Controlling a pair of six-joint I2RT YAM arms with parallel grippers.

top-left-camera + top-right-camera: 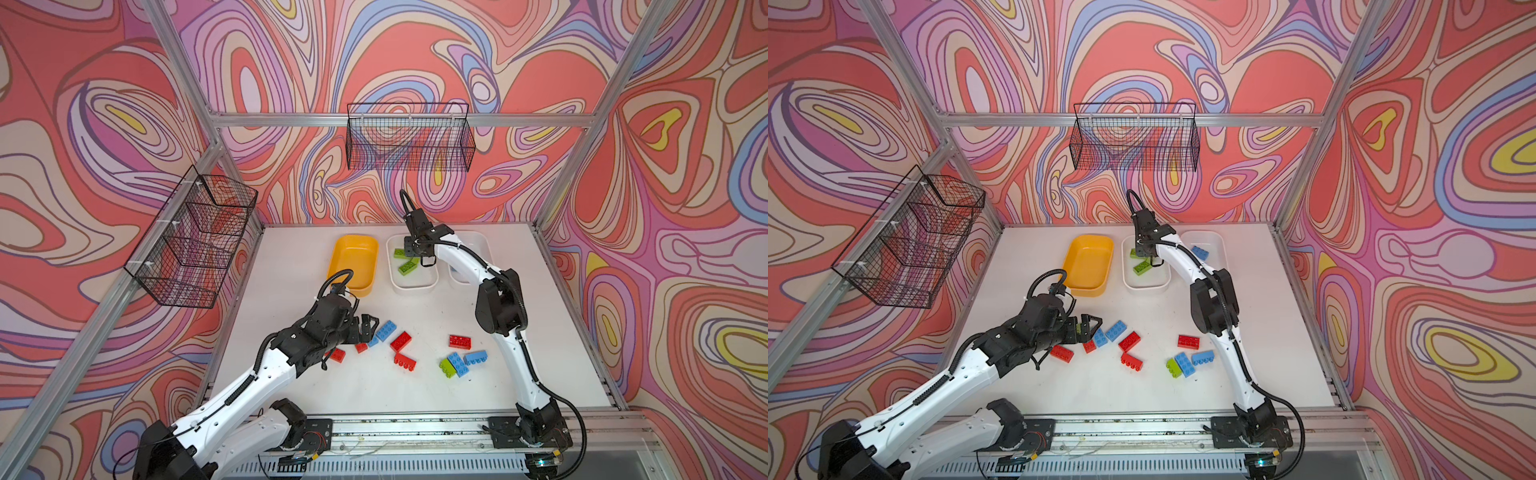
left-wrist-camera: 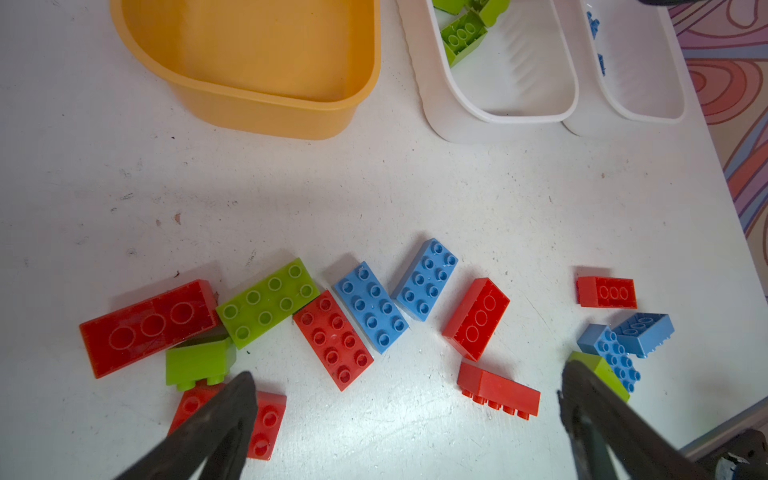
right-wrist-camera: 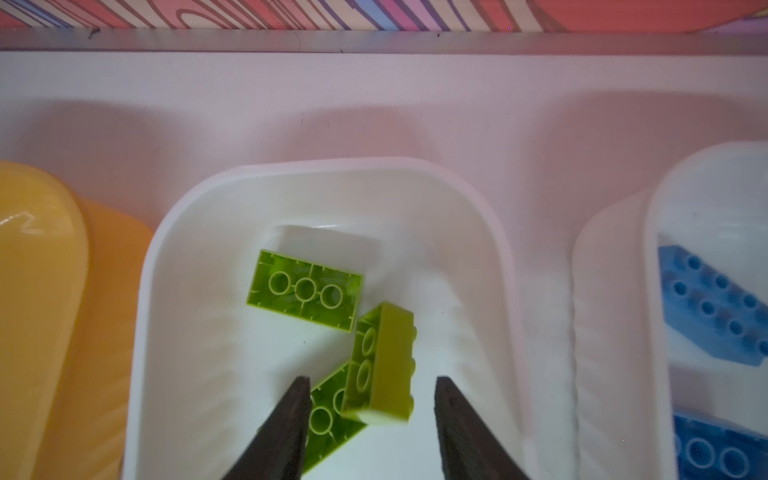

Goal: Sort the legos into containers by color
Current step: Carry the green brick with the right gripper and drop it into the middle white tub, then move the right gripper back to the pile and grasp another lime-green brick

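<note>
We see, along the desk's far edge, a yellow tub [image 1: 353,264], a middle white tub [image 1: 413,283] with three lime green bricks [image 3: 305,291], one tipped on its side, a right white tub [image 1: 1209,241] with blue bricks [image 1: 1198,252], loose red, blue and green bricks [image 2: 332,338] strewn mid-desk.

Left arm [image 1: 249,380], right arm [image 1: 515,365]: my links are white moulded shells with rows of small dark screw holes. Joint housings [image 1: 496,307] are black and blocky. Black corrugated cable conduit [image 1: 337,273] follows each link. Left end effector [image 2: 405,384] and right end effector [image 3: 372,380]: each has two matte black fingers [image 3: 286,428], tapering to narrow tips. Black base plates [image 1: 503,432]; thin red wires [image 1: 316,436] at my left base.
</note>
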